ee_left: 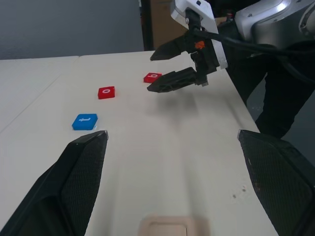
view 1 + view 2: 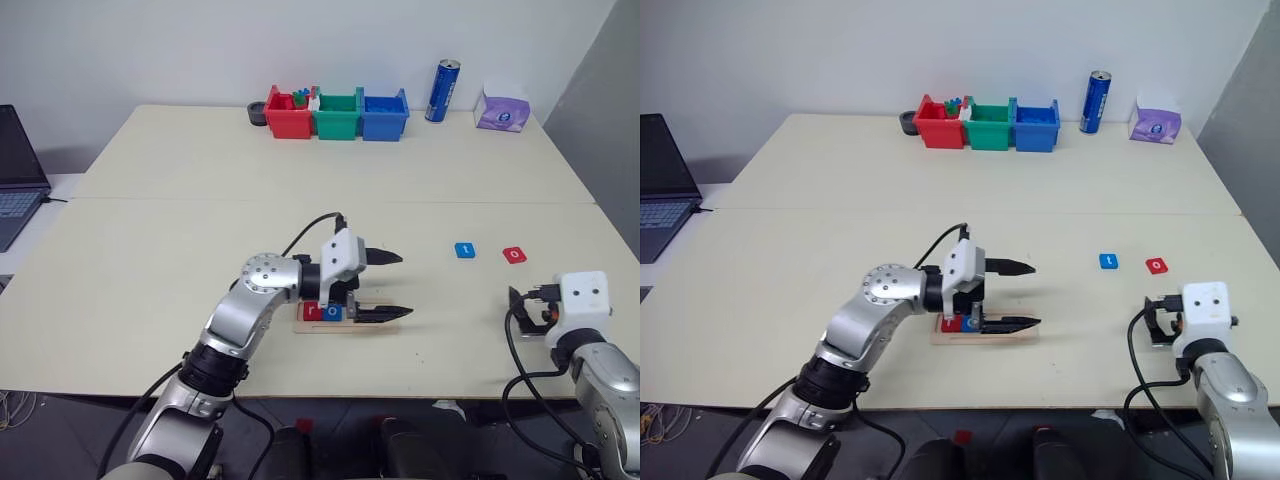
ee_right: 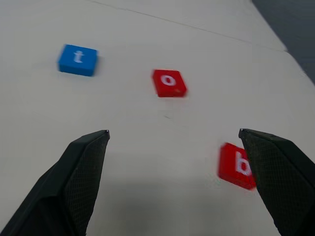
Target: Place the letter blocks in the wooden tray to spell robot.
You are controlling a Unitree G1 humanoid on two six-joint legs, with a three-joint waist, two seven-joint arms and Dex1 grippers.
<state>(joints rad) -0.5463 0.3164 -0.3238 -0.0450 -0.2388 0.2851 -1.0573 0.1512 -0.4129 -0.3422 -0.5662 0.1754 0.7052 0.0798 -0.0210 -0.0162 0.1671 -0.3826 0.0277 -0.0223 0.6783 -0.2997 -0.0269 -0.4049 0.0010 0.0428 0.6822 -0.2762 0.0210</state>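
- The bench [image 2: 200, 230] is a wide pale surface with a seam running across its middle.
- A laptop [image 2: 15, 170] sits off the bench's left edge.
- Three plastic bins stand in a row at the far edge: a red bin [image 2: 288, 115], a green bin [image 2: 337, 116] and a blue bin [image 2: 384, 115].
- To their right stand a blue can [image 2: 442, 91], upright, and a purple tissue pack [image 2: 502, 108].
- The left pincer [image 2: 385, 285] points toward the robot's right over the near middle of the bench, its two black fingers spread apart and holding nothing; it hovers well above the wooden tray.
- The right pincer [image 1: 165, 69] is near the bench's right edge, fingers apart and empty.
- The wooden tray [image 2: 385, 326] lies near the front edge, with a red letter block [image 2: 311, 312] and a blue letter block [image 2: 332, 313] side by side at its left end.
- The blue "t" block [image 3: 78, 59] and the red "o" block [image 3: 169, 82] lie on the bench near each other, well right of the tray.
- The red "b" block [image 3: 237, 165] lies nearer the right pincer, apart from those two.
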